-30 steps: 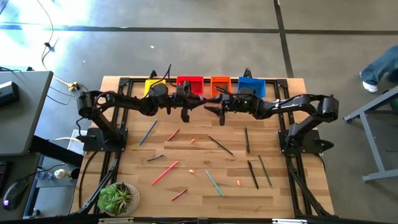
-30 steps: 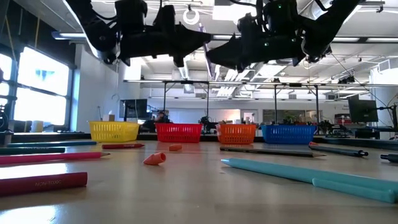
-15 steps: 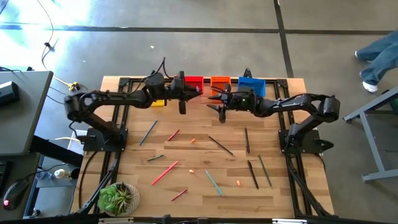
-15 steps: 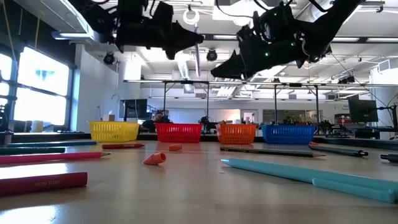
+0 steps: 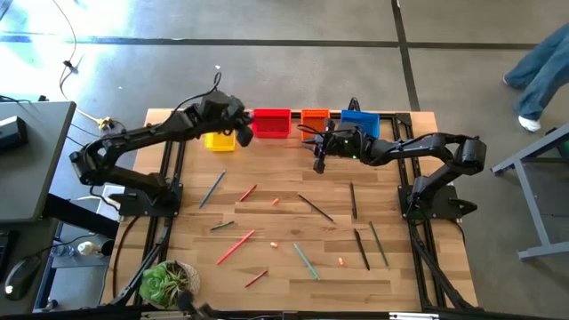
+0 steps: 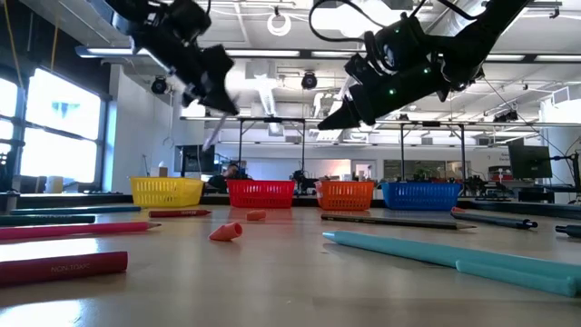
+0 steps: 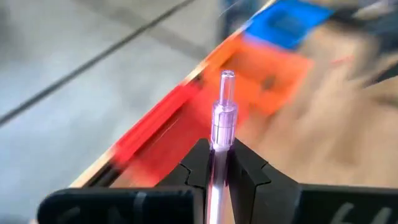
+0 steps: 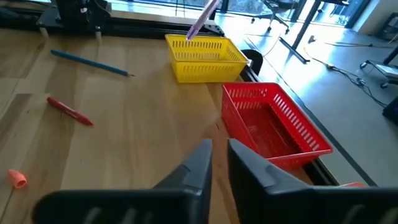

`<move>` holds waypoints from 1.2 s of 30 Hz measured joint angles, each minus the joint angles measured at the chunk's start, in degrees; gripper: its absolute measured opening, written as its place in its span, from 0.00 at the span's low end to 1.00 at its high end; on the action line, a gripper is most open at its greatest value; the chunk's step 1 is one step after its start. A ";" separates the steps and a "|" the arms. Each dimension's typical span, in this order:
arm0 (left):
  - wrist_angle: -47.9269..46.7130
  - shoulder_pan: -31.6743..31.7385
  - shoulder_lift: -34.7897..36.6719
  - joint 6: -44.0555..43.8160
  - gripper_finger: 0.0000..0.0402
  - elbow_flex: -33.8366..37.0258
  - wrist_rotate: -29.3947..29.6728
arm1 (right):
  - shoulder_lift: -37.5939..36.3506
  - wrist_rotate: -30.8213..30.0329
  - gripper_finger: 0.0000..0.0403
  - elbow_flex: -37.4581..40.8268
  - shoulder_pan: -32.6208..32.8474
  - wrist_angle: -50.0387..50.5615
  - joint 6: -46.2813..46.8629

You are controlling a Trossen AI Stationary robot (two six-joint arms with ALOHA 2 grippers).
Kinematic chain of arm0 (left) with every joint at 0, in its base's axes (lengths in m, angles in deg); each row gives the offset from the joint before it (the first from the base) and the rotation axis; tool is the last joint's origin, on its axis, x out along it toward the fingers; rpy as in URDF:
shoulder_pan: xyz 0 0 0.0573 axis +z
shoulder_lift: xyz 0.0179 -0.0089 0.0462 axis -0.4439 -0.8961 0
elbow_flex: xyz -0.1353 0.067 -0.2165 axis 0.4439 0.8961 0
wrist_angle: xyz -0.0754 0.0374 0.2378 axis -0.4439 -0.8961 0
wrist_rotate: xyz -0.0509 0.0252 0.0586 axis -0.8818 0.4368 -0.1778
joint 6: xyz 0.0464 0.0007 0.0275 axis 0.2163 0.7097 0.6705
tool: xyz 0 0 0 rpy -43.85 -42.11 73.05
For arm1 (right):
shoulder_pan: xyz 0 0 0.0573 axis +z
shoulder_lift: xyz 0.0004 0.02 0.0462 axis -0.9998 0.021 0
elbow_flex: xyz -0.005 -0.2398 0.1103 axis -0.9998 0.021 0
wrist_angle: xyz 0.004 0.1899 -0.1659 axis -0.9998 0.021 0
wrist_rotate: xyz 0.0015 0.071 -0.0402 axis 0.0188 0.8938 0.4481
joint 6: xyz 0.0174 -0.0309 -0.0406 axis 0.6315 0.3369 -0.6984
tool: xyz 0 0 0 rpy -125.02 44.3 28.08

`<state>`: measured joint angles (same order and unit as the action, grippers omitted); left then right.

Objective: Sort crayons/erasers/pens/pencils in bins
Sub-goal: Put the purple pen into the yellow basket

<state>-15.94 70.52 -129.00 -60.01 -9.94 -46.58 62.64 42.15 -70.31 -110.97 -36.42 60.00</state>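
Left claw (image 7: 216,163): raised above the tabletop's (image 5: 284,222) far edge, over the yellow bin (image 5: 220,140), arm stretched up from its base; fingers clamped on a clear purple pen (image 7: 219,130) that sticks out past the tips.

Right claw (image 5: 318,160): held high near the orange bin (image 5: 314,118) and blue bin (image 5: 359,122), arm reaching inward, fingers a narrow gap apart, nothing between them.

Red bin (image 8: 273,124): beside the yellow one.

Erasers (image 5: 340,261): lying loose mid-tabletop among scattered pencils (image 5: 212,189).
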 joint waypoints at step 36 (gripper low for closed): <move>-13.31 6.24 -10.34 -9.61 0.05 -2.37 15.73 | 0.00 0.10 0.00 0.02 0.02 1.16 -1.72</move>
<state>-29.25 76.76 -139.34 -69.62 -12.31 -30.85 62.64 42.25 -70.28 -110.95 -35.26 58.27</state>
